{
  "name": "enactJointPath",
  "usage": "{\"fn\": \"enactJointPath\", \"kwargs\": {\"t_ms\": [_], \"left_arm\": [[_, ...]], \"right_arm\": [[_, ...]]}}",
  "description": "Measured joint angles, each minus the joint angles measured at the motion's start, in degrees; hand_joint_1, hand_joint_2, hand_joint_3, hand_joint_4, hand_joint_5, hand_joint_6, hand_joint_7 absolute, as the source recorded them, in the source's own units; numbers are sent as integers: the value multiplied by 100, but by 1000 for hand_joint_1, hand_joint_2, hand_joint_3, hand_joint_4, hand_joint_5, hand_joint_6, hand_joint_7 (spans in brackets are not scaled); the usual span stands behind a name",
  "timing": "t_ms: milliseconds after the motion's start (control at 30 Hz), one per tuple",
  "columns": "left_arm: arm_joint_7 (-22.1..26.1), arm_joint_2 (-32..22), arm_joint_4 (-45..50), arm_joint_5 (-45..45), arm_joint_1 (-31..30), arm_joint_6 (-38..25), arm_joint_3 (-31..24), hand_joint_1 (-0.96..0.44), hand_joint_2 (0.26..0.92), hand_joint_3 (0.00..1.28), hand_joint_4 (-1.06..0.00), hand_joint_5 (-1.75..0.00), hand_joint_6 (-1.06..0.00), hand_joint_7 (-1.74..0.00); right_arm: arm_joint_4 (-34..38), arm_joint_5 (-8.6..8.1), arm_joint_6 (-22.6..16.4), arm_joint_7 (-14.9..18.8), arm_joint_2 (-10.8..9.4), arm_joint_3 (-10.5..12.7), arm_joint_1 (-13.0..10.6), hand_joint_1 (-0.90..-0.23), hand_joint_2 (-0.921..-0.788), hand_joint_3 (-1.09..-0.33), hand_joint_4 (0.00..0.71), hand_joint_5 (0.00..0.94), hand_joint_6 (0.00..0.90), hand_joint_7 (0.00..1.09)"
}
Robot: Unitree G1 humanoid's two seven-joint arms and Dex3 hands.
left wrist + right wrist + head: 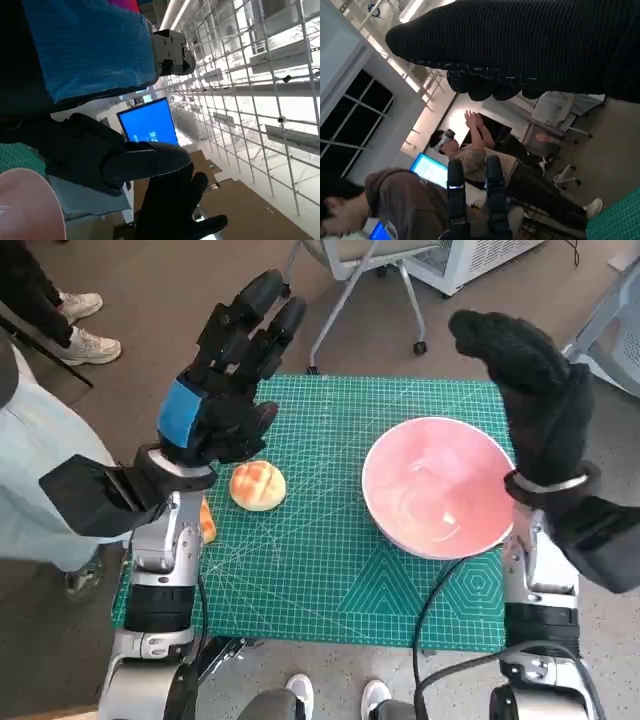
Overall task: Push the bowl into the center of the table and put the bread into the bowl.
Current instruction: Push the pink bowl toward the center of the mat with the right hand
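Observation:
A pink bowl (437,485) stands on the right side of the green mat (330,580), close to its right edge. A round golden bread bun (257,485) lies on the mat's left part. My left hand (225,380) is raised above the mat's far left corner, behind the bun, fingers spread and holding nothing. My gloved right hand (530,390) is upright over the bowl's far right rim, fingers straight, empty. The left wrist view shows the bowl's rim (25,205) and the right hand (175,210) beyond it.
An orange object (207,522) lies half hidden beside my left forearm. An office chair (370,280) stands behind the table. A person's shoes (85,330) are at the far left, feet (290,695) at the front. People (470,150) are on the left; a blue screen (148,122) glows.

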State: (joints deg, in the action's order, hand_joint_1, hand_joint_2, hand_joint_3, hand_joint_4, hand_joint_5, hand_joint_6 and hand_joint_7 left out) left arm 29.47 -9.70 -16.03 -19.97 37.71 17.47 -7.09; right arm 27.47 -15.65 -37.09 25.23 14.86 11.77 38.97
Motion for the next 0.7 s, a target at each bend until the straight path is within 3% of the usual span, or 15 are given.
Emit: {"fn": "enactJointPath", "kwargs": {"t_ms": [100,233,400,533,700], "left_arm": [[-6,-20,13,0,-2,0,-13,-650,921,485,-139,0,1,-368],[-10,-35,34,-2,-4,0,-23,-650,921,485,-139,-1,1,-368],[-9,-35,49,-3,-7,0,-16,-651,921,483,-140,-1,1,-368],[-8,-35,49,-2,-8,0,-14,-649,921,481,-140,-1,1,-364],[-10,-39,70,9,-26,1,-13,-650,921,483,-139,-1,1,-352]], "right_arm": [[579,55,-313,-96,239,213,58,-664,-921,-640,158,19,154,233],[1433,278,-650,-481,529,423,144,-652,-921,-683,148,15,141,207],[2469,413,-739,-930,774,610,297,-612,-921,-734,126,3,139,186],[3264,379,-620,-1157,851,829,390,-588,-921,-757,104,0,144,174],[4149,149,-172,-1299,795,1150,447,-581,-921,-773,93,0,156,168]]}}
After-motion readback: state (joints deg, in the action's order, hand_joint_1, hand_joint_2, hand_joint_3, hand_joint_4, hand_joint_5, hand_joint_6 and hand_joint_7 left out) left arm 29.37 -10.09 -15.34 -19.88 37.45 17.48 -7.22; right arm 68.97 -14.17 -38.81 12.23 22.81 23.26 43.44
